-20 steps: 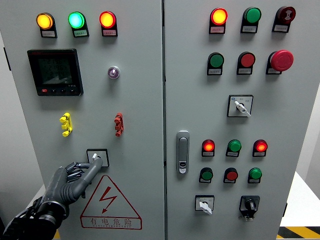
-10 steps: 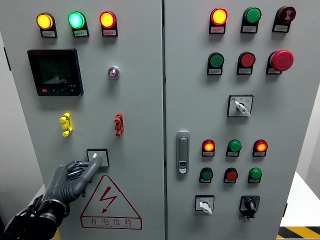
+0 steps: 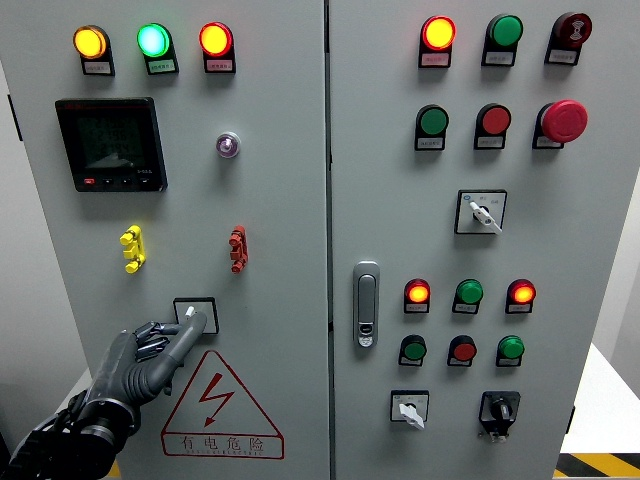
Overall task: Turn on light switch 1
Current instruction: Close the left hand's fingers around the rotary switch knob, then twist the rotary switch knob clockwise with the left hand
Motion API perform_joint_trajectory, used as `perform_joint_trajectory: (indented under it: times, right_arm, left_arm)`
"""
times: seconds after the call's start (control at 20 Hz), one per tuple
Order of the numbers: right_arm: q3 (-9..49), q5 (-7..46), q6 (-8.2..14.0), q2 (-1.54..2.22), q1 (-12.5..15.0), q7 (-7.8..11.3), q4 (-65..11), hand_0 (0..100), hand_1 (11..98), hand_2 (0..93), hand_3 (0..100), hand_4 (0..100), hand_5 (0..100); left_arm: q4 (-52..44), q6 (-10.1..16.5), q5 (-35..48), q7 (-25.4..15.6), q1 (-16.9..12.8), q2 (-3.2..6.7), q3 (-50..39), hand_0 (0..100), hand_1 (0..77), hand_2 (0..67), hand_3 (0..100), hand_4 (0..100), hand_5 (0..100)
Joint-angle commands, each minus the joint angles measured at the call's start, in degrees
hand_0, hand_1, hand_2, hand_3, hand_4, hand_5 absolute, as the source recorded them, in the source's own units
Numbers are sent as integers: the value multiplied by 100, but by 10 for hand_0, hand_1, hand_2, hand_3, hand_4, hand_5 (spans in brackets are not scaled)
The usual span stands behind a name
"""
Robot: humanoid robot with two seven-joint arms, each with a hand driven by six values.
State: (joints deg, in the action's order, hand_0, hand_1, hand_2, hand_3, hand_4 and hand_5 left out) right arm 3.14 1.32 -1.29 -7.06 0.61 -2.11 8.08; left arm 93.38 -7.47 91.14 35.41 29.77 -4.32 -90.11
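The left robot hand (image 3: 150, 355) holds the switch's knob between thumb and a finger.

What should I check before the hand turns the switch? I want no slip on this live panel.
1. Left hand at the switch: ok, thumb and a finger are on its white knob.
2. Firm grip on the knob: cannot tell, though the thumb and another finger both reach it.
3. Right hand clear of the panel: ok, not in view.
4. Nearby yellow toggle and red toggle untouched: ok, well above the hand.
5. Knob's present position: cannot tell, the finger covers it.
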Motion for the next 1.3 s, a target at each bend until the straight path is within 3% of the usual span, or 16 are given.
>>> perform_joint_trajectory:
  times: [0.0, 0.2, 0.3, 0.6, 0.95, 1.25]
  right_arm:
    - [3, 0, -3, -6, 0, 0, 0, 0, 197, 0, 196, 194, 105]
    - [3, 0, -3, -6, 0, 0, 0, 0, 197, 0, 196, 194, 105]
    - [-6, 0, -3, -6, 0, 0, 0, 0, 197, 0, 196, 194, 105]
    - [3, 0, 6, -6, 0, 0, 0, 0, 197, 0, 196, 193, 105]
    - [3, 0, 6, -6, 0, 0, 0, 0, 198, 0, 196, 193, 106]
    - [3, 0, -3, -6, 0, 0, 0, 0, 198, 0, 196, 193, 106]
  left_arm:
    - [-4, 0, 1, 1, 3, 1, 2, 0, 491, 519, 888, 1000, 927]
    - [-4, 0, 1, 10, 3, 1, 2, 1, 480, 521, 888, 1000, 928]
    - [-4, 0, 1, 53, 12, 1, 2, 118, 468, 523, 888, 1000, 932]
    - [-22, 9, -8, 89, 12, 1, 2, 180, 449, 525, 889, 1000, 941]
    - [-48, 9, 1, 89, 91, 19, 2, 183, 439, 527, 890, 1000, 944]
    - [-39, 9, -8, 220, 99, 19, 10, 110, 447, 528, 891, 1000, 937]
